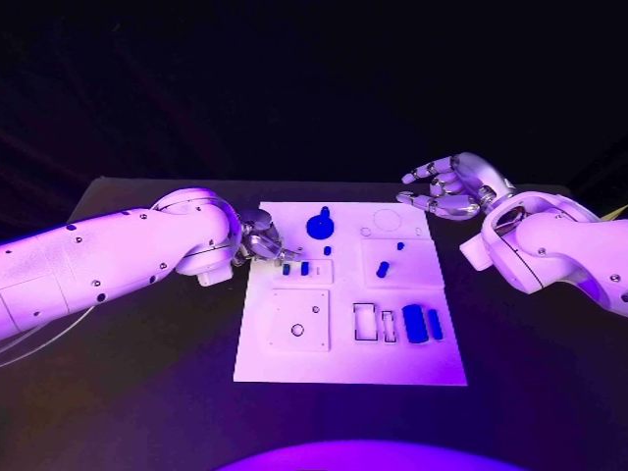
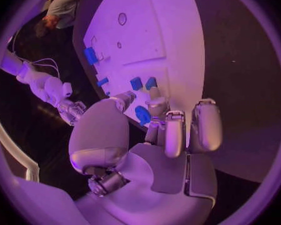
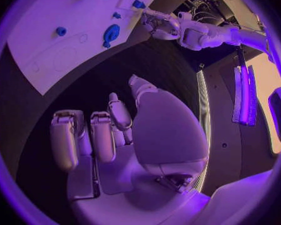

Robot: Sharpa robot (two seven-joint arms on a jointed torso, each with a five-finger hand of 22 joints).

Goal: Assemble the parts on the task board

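black table (image 1: 144,392), white task board (image 1: 349,363), dark room

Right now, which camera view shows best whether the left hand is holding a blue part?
The left wrist view: the small blue parts near the fingers of the left hand rest on the task board. In the head view that hand is small at the board's edge, its hold unclear. The right wrist view shows it far off.

One white board (image 1: 349,365) is lying on the table, carrying what look like eight blue parts (image 1: 415,323).
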